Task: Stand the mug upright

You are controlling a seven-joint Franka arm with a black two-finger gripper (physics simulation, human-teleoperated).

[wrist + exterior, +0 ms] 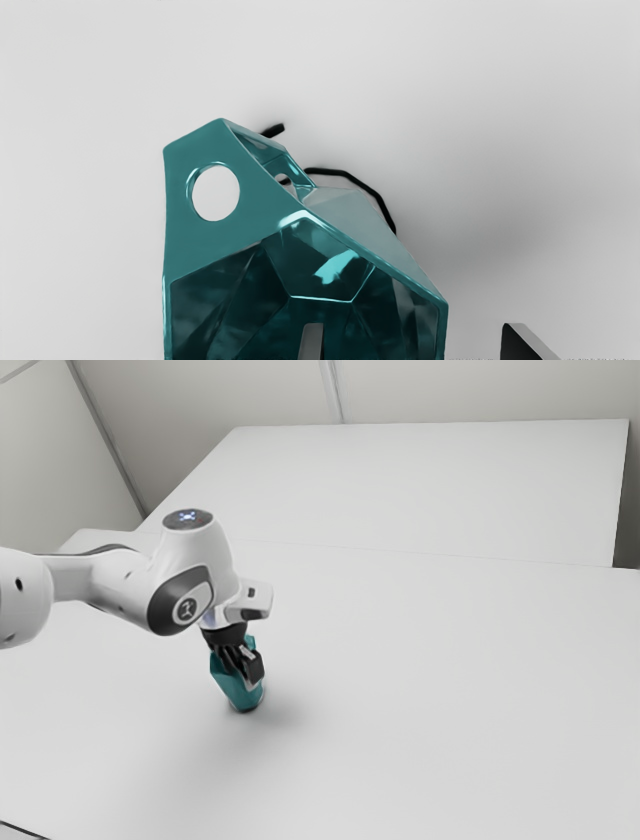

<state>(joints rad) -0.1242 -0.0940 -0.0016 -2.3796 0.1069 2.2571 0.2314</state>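
Mug [232, 686], one, teal, two black fingers [254, 668] apart, one inside it, one outside

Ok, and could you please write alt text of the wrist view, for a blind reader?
A teal, faceted mug with its opening facing the camera, against a pale table; the open gripper has one fingertip over that opening, the other outside the rim.
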